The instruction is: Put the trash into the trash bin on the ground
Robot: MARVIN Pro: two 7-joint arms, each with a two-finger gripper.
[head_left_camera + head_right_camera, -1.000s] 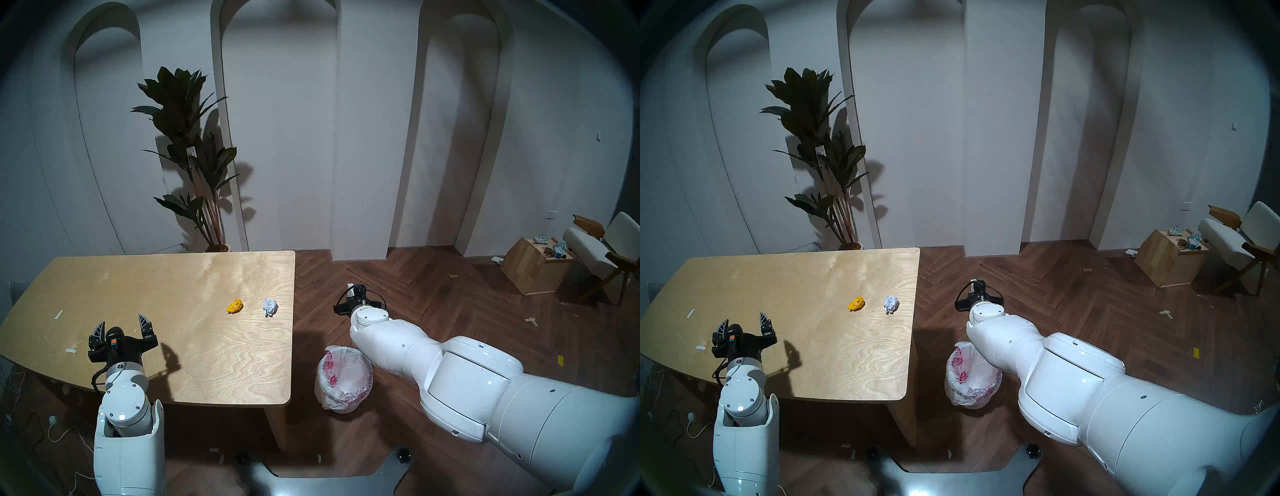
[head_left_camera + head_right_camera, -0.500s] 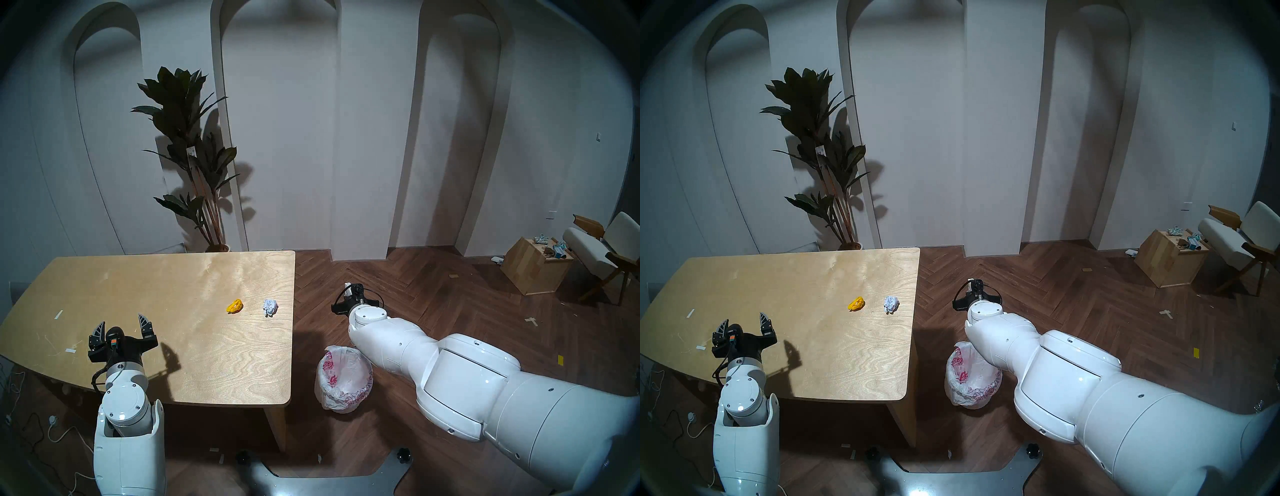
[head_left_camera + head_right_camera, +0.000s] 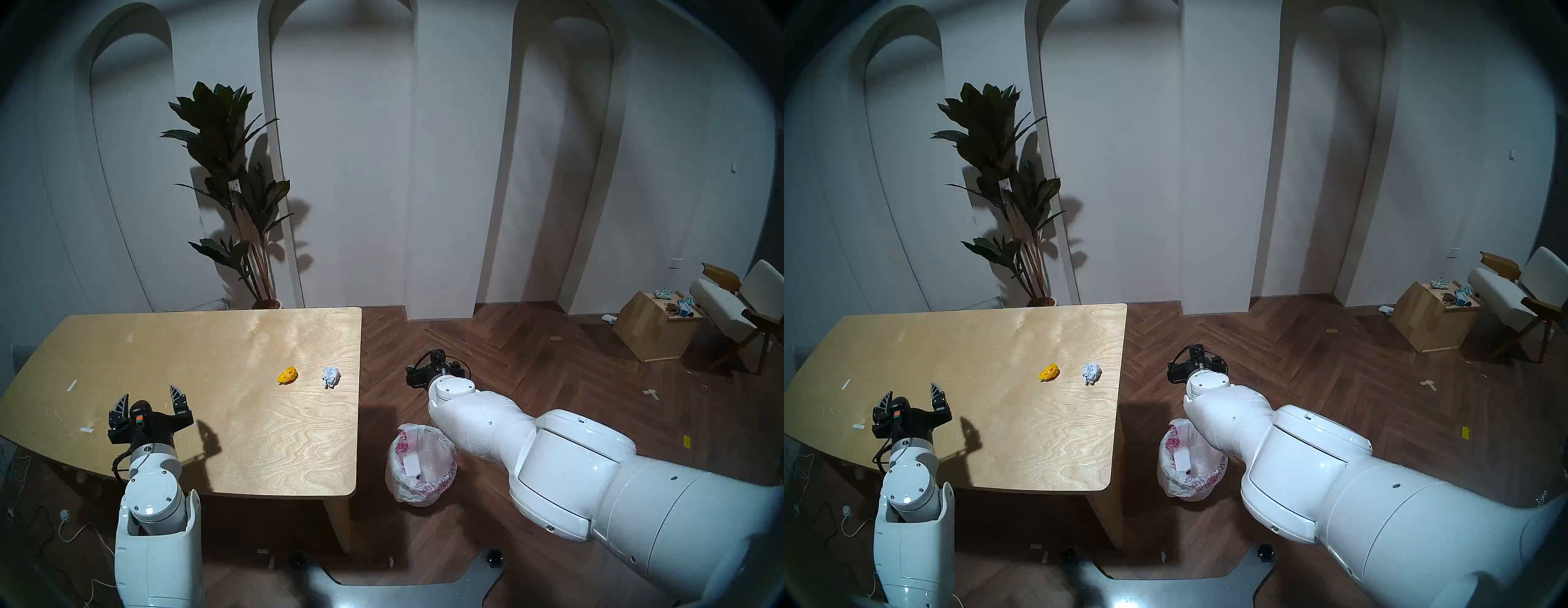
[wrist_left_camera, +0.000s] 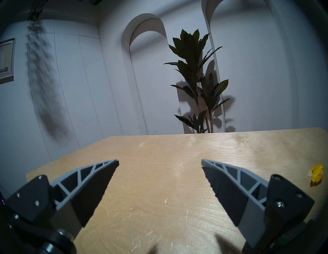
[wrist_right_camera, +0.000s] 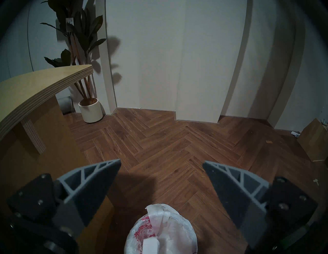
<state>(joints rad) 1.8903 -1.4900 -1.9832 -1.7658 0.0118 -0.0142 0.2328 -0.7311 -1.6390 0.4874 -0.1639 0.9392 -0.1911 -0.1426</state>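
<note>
Lying in the trash bin (image 5: 160,235), whitish piece (image 5: 150,245) below spread right claw (image 5: 161,164).

Both arms are clad in glossy white shells, built of rounded segments with thin dark seams and small dark screw heads dotting the covers. The left arm (image 3: 155,526) ends in a round white joint cap, then a black wrist block with a small orange-and-green marking and a black cable looping at its side. The left tool (image 3: 149,396) has two grey, pointed fingers (image 4: 92,179) with open triangular ribbing and dark inner pads, bolted to black mounts by silver screws. The right arm (image 3: 594,479) is thicker near the body; its right tool (image 5: 161,170) matches, with thin black cables arching over its wrist.
</note>
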